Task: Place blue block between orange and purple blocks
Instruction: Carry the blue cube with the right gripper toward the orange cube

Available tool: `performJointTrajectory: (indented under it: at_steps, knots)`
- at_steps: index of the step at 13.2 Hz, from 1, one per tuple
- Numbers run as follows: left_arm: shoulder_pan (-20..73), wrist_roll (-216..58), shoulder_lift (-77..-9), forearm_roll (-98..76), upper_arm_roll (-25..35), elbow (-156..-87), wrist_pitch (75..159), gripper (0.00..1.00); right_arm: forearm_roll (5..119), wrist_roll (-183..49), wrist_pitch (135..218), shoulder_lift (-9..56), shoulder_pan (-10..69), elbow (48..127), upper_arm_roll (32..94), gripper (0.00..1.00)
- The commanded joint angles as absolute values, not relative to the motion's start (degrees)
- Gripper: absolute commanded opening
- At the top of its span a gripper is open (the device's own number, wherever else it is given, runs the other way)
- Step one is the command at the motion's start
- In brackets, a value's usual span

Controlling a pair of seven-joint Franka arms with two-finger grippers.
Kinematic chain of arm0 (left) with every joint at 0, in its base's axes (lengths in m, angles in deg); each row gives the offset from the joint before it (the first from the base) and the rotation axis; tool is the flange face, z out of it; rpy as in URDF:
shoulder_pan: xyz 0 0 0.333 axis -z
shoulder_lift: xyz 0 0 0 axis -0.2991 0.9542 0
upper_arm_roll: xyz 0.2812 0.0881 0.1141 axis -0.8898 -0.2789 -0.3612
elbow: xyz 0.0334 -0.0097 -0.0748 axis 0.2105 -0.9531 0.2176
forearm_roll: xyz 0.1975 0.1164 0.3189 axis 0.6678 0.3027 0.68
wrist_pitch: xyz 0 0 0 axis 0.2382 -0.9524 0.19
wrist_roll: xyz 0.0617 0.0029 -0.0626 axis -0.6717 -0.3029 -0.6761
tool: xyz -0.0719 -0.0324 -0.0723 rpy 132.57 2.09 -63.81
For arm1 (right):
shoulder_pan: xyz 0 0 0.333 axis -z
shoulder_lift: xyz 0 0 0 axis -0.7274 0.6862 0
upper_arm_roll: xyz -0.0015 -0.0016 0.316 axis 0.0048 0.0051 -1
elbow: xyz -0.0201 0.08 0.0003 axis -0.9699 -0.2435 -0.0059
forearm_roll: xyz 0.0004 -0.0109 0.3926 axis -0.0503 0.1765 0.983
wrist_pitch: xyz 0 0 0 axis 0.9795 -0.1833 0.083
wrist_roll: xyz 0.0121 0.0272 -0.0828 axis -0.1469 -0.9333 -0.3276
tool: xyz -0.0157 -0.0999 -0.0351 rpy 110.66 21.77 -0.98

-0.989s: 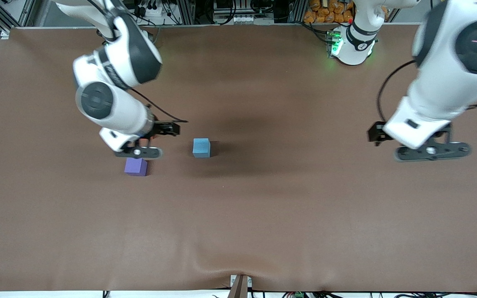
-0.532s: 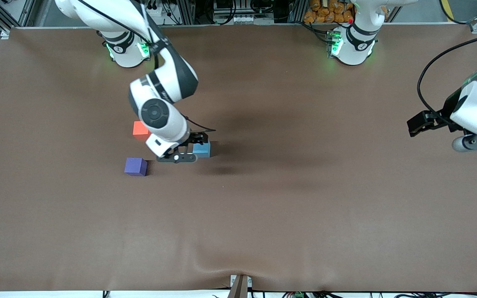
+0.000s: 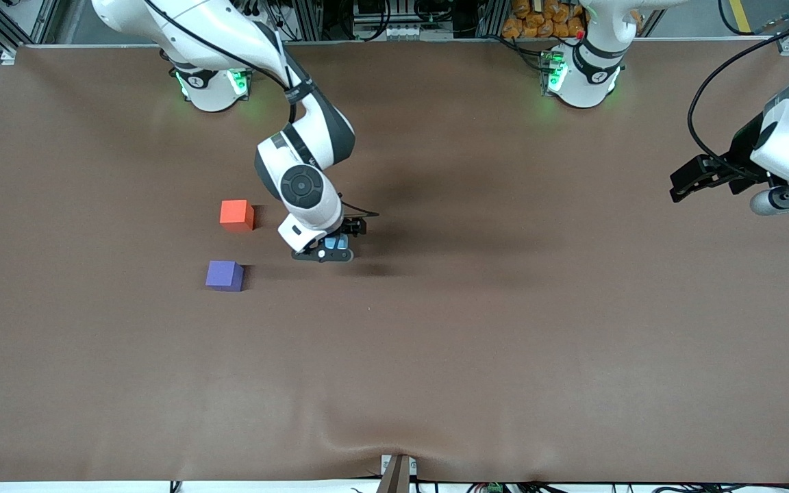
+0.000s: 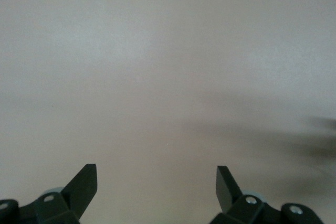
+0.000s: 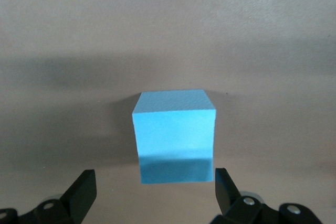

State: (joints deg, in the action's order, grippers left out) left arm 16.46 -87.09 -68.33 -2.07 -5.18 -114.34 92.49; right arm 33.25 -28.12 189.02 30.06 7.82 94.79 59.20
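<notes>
The sky-blue block (image 3: 335,242) sits on the table, mostly hidden under my right gripper (image 3: 329,250). In the right wrist view the blue block (image 5: 174,135) lies just ahead of the open right gripper (image 5: 155,188), a fingertip (image 5: 84,188) off to either side, not touching. The orange block (image 3: 236,214) and the purple block (image 3: 224,275) sit toward the right arm's end, the purple one nearer the front camera. My left gripper (image 3: 788,200) waits open above the left arm's end; it shows over bare cloth in the left wrist view (image 4: 156,187).
A brown cloth (image 3: 435,342) covers the whole table. A small fold in it rises at the front edge (image 3: 367,438). Both arm bases (image 3: 583,75) stand along the table's edge farthest from the front camera.
My right arm swung from over the purple block to the blue block and came down over it, fingers open. My left arm pulled away toward its end of the table.
</notes>
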Motion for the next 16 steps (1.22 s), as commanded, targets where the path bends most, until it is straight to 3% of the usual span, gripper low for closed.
performJointTrajectory:
  at_steps: [1, 8, 11, 12, 13, 16]
  knots:
    - [15.47, -86.46, -69.97, -3.04, -4.61, -115.61, 91.64, 1.00, 33.23, -27.13, 189.76, 30.11, 7.56, 95.12, 59.89, 1.00]
    - [13.01, -81.89, -70.93, -3.04, -4.79, -114.11, 87.94, 1.00, 32.36, -27.22, 193.27, 33.00, 7.65, 95.12, 60.15, 1.00]
    - [11.96, -81.80, -71.28, -3.21, -4.62, -113.94, 87.86, 1.00, 31.65, -27.83, 193.72, 33.18, 7.99, 95.04, 60.15, 0.41]
    - [12.04, -81.80, -71.29, -3.21, -4.18, -113.68, 87.86, 1.00, 31.65, -27.83, 193.54, 33.10, 8.26, 94.69, 60.15, 0.27]
    - [12.22, -81.80, -71.29, -3.21, -3.83, -113.67, 87.86, 1.00, 31.65, -27.83, 193.54, 33.01, 8.35, 94.60, 60.15, 0.19]
    - [12.05, -81.80, -72.42, -3.12, -3.12, -113.76, 87.68, 1.00, 31.74, -27.31, 189.44, 29.60, 9.31, 94.42, 60.15, 0.19]
